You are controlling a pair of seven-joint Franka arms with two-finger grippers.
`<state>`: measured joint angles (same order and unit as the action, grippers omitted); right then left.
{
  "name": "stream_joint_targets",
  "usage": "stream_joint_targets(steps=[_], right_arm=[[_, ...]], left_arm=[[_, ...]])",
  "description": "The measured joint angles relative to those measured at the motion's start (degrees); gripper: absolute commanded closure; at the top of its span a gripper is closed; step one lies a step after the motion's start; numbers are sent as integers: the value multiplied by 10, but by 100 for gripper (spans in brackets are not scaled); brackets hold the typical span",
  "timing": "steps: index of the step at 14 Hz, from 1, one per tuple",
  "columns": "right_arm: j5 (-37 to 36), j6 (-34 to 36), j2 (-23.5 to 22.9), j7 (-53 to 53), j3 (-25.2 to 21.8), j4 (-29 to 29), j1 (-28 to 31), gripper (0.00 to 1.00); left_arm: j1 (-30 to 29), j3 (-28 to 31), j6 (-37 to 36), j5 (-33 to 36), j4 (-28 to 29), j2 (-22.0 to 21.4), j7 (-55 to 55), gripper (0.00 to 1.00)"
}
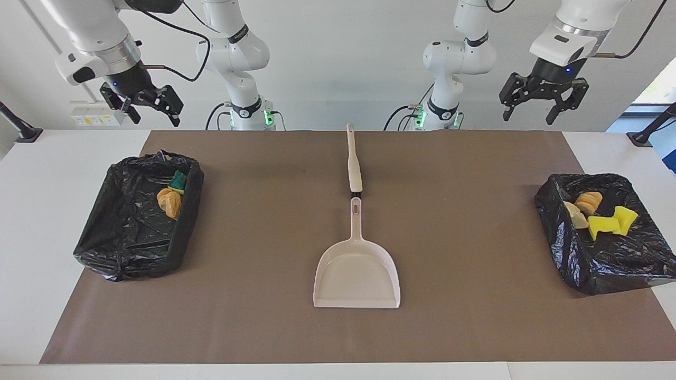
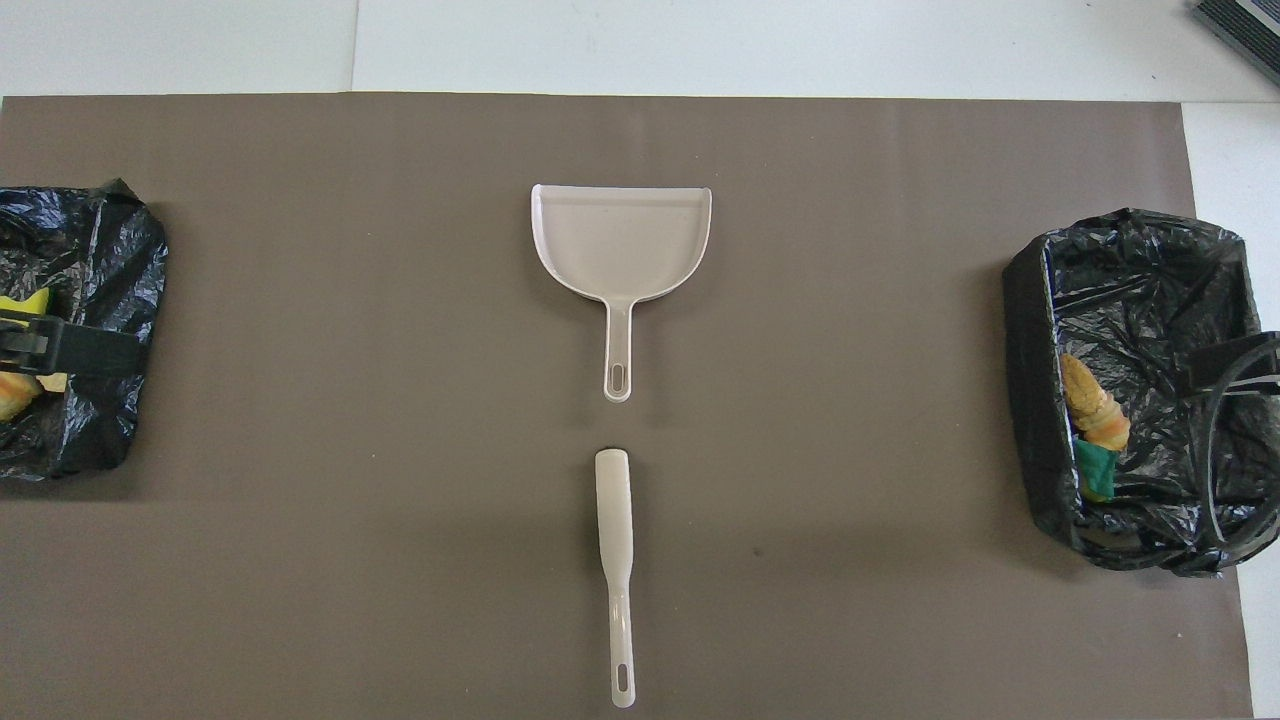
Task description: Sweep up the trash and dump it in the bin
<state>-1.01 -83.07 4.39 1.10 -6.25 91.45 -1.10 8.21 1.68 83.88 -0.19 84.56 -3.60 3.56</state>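
Facing view: trash (image 1: 599,214) sits in both bins (image 1: 602,274); dustpan (image 1: 356,274), brush (image 1: 353,163) lie free; left gripper (image 1: 544,100), right gripper (image 1: 141,103) raised, jaws wide, empty; park arms clear of tabletop (image 1: 31,211)

Empty dustpan (image 1: 357,273) mid-mat, trash (image 1: 599,215) in bin (image 1: 607,264)

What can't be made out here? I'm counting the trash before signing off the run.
- Bin at the left arm's end: overhead view cuts it off at the edge, and the left end effector covers some pieces.
- Bin at the right arm's end: crumpled liner may bury pieces, both views.
- Brush bristles: unseen in either view.
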Motion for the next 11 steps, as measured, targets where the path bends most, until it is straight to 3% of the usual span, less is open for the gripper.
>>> stream_joint_targets(steps=[4,7,11], right_arm=[[0,0,0,6,1,2,-1,0],[0,0,0,23,3,7,-11,0],[0,0,0,32,5,7,-20,0]], left_arm=[[-35,1,-49,-20,-91,67,5,0],[-35,0,-47,-21,-82,58,5,0],[-35,0,-25,-21,-17,17,5,0]])
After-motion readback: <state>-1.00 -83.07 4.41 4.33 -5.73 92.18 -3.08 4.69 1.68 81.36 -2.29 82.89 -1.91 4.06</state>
